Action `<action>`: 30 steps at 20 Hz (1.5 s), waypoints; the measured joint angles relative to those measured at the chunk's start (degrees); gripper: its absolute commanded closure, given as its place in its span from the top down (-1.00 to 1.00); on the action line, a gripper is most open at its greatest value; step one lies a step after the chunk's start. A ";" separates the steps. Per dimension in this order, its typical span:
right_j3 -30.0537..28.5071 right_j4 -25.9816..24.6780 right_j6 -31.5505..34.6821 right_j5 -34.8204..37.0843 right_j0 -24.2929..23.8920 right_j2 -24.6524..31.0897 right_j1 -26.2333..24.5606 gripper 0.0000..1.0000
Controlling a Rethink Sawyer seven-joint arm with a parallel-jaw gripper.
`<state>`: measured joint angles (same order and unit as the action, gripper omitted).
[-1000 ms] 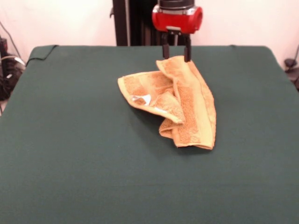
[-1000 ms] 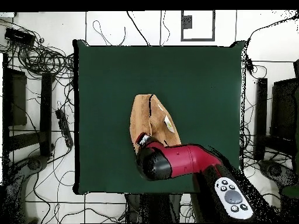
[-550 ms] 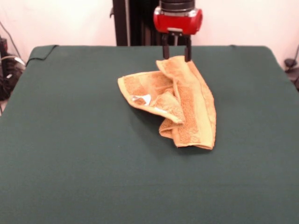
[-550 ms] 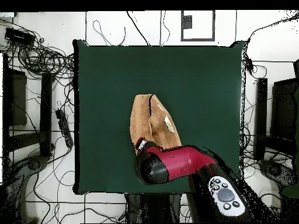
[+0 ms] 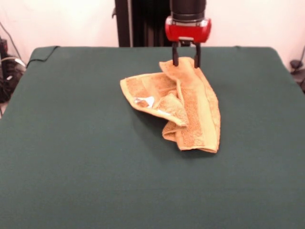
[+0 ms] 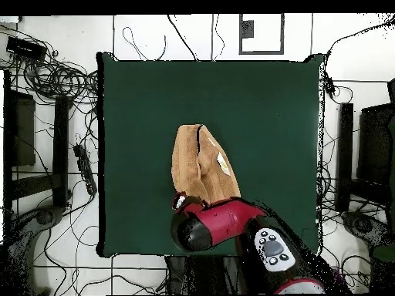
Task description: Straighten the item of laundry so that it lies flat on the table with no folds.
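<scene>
1. The towel (image 5: 178,107) lies crumpled near the middle of the green tabletop (image 5: 71,157), well away from every edge; in the overhead view it shows as an elongated tan heap (image 6: 202,166).
2. It is far from flat — one part is folded over toward the left side of the front view, and a longer band runs down to the right, ending in a doubled lower corner.
3. A small white label (image 5: 147,101) shows on the folded-over part, beside a darker woven border band.
4. The gripper (image 5: 186,61) hangs from the red and black arm at the towel's far corner. Its two dark fingers (image 5: 175,56) stand moderately apart, one on each side of that corner, their tips level with the cloth.
5. Nothing is pinched between them; whether the tips touch the towel cannot be told.
6. From overhead the red wrist (image 6: 208,223) covers the towel's end nearest the robot, so the gripper itself is mostly hidden there.
7. Cables (image 6: 54,73) lie on the floor around the tabletop.
</scene>
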<state>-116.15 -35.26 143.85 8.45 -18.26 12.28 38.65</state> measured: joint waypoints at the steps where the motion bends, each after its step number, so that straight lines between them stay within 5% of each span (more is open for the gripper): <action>1: 0.03 -0.15 0.00 -0.72 0.45 -0.56 -0.69 1.00; 15: 0.96 -0.83 0.00 -8.68 3.45 -6.92 -9.98 1.00; 30: 1.07 -0.83 0.00 -11.00 5.35 -8.95 -10.33 1.00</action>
<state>-115.09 -36.09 143.85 -2.55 -12.91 3.33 28.32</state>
